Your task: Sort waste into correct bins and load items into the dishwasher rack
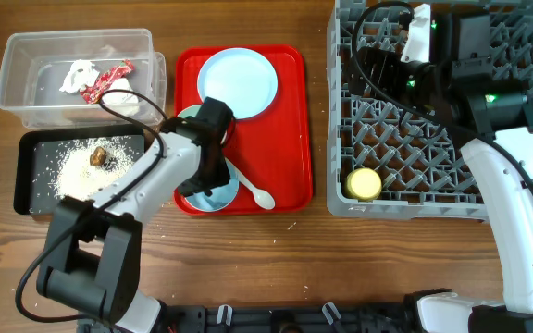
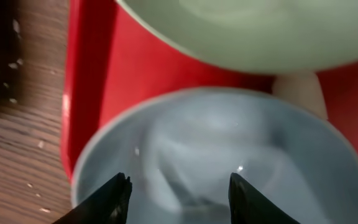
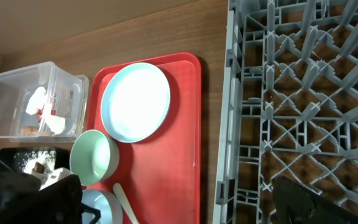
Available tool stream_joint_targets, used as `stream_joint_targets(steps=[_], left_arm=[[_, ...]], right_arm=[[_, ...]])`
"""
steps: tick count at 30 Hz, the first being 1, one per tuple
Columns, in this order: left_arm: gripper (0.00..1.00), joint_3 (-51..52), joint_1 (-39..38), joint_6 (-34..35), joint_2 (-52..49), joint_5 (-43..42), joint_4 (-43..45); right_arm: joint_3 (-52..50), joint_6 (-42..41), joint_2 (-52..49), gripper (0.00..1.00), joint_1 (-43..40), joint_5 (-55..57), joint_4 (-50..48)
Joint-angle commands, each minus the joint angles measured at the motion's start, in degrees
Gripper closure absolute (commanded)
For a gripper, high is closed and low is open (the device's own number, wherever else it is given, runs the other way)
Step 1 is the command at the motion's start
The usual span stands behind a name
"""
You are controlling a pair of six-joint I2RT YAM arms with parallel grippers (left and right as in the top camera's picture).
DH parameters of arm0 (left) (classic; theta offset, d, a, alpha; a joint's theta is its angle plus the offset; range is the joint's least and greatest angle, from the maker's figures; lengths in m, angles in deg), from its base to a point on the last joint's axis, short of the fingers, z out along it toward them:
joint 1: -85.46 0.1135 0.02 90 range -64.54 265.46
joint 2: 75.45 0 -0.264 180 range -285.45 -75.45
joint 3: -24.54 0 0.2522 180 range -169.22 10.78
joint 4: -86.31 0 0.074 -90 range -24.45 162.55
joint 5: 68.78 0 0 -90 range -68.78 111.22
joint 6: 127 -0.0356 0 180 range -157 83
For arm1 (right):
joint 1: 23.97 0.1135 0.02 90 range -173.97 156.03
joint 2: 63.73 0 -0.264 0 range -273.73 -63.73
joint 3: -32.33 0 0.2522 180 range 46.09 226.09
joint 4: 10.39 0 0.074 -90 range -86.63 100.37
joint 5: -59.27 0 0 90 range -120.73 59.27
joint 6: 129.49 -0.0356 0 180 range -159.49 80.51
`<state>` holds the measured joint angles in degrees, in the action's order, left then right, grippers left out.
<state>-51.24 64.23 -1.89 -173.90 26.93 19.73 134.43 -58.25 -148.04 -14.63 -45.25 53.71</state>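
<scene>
My left gripper point(image 1: 210, 183) point(image 2: 179, 186) is open right over the light blue bowl point(image 1: 226, 196) point(image 2: 229, 137) on the red serving tray, both fingers inside its rim, holding nothing. The pale green bowl point(image 1: 184, 112) point(image 2: 260, 31) sits just behind it, mostly hidden by my arm from overhead. The pale blue plate point(image 1: 237, 83) and the white spoon point(image 1: 255, 192) also lie on that tray. My right gripper point(image 1: 419, 42) point(image 3: 179, 205) is open and empty over the back of the dishwasher rack point(image 1: 415, 139). A yellow cup point(image 1: 364, 183) stands in the rack's front left corner.
The clear tub point(image 1: 26, 55) holds white tissue point(image 1: 80, 74) and a red wrapper point(image 1: 109, 79). The black tray point(image 1: 35, 153) holds rice grains point(image 1: 72, 171) and a brown scrap point(image 1: 98, 155). The red serving tray point(image 1: 290, 139) lies between the bins and the rack.
</scene>
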Motion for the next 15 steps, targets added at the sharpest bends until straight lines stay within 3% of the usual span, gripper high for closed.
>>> stream_joint_targets(steps=[1,9,15], left_arm=[[0.47,0.44,3.28,-3.43,-0.20,1.46,0.11],[0.47,0.33,5.77,-6.40,-0.15,1.42,0.63],[0.46,-5.49,5.70,-6.43,0.17,-3.56,-2.14]], right_arm=[[0.42,0.74,-0.72,0.00,0.24,0.70,0.11],[0.42,0.74,-0.72,0.00,0.24,0.74,-0.02],[0.44,0.57,-0.72,0.00,0.24,0.68,-1.03]])
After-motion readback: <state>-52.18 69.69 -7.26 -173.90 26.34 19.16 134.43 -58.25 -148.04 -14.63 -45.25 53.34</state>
